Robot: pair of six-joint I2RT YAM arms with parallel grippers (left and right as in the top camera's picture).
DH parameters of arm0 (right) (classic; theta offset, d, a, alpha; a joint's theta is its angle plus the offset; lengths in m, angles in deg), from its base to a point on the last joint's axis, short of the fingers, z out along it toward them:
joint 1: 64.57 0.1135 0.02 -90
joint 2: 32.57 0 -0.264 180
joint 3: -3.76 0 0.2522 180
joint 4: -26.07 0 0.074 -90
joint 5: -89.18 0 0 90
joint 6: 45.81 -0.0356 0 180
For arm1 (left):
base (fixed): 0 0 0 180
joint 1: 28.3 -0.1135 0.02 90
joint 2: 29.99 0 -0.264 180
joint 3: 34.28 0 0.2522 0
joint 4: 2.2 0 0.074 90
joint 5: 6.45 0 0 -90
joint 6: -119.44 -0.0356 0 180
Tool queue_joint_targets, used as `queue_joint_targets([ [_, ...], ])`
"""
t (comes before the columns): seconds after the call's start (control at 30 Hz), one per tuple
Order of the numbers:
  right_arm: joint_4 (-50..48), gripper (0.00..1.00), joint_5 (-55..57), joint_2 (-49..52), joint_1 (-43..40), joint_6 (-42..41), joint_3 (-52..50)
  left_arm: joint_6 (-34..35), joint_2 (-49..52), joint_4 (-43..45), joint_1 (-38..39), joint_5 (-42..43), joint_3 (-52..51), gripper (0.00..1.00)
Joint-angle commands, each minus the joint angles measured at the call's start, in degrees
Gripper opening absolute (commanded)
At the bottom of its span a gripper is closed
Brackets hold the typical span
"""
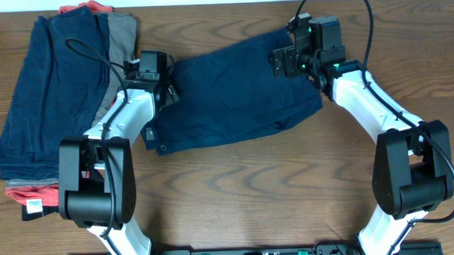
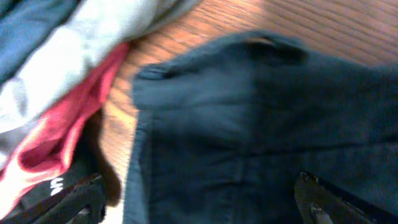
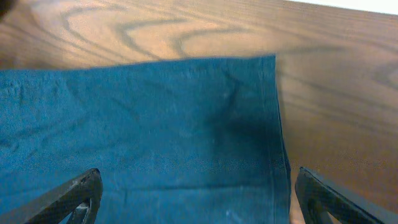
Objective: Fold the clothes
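Dark navy shorts (image 1: 233, 89) lie spread on the table's middle, slanting up to the right. My left gripper (image 1: 163, 88) is open over their waistband end, which shows in the left wrist view (image 2: 261, 124) between the fingers (image 2: 199, 208). My right gripper (image 1: 293, 61) is open over the shorts' upper right hem; the right wrist view shows that hem corner (image 3: 186, 137) between the fingers (image 3: 196, 202). Neither gripper holds fabric.
A pile of other clothes lies at the far left: navy (image 1: 44, 88), grey (image 1: 118, 48) and orange-red (image 1: 86, 8) pieces, with a red piece at its foot (image 1: 29, 196). The grey (image 2: 93, 43) and red (image 2: 68, 118) garments also show in the left wrist view. Wooden table (image 1: 290, 186) all round.
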Motion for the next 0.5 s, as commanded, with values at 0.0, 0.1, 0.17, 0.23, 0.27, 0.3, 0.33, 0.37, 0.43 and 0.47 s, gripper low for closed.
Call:
queue_joint_targets([
  [0.0, 1.14, 0.97, 0.61, -0.13, 0.44, 0.94, 0.52, -4.79, -0.24, -0.24, -1.64, 7.02, 0.13, 0.98],
  [0.1, 2.49, 0.98, 0.59, 0.31, 0.44, 1.38, 0.52, -5.9, -0.24, -0.52, -3.52, 11.96, 0.13, 0.98],
  [0.17, 3.63, 0.97, 0.61, 0.72, 0.44, 2.08, 0.5, -6.23, -0.24, -1.16, -4.81, 14.75, 0.13, 0.98],
  [0.23, 4.52, 0.97, 0.85, 1.42, 0.44, 2.43, 0.5, -7.15, -0.24, -2.29, -6.05, 17.07, 0.13, 0.98],
  [0.27, 4.83, 0.97, 1.03, 2.01, 0.44, 2.45, 0.5, -7.5, -0.24, -3.15, -6.58, 17.79, 0.13, 0.98],
  [0.3, 5.07, 0.96, 1.01, 2.36, 0.44, 2.62, 0.5, -8.24, -0.24, -3.72, -6.86, 18.43, 0.13, 0.98],
  [0.33, 5.4, 0.95, 1.01, 3.1, 0.44, 2.64, 0.5, -9.4, -0.24, -4.52, -7.13, 19.15, 0.13, 0.98],
  [0.37, 5.79, 0.94, 1.01, 3.63, 0.44, 2.62, 0.5, -10.21, -0.24, -5.35, -7.23, 19.43, 0.13, 0.98],
  [0.43, 6.29, 0.89, 1.01, 4.96, 0.44, 2.64, 0.5, -10.67, -0.52, -6.82, -7.21, 19.43, 0.15, 0.98],
  [0.47, 6.54, 0.84, 1.01, 5.44, 0.44, 2.64, 0.5, -10.84, -0.81, -7.69, -7.21, 19.45, 0.2, 0.98],
])
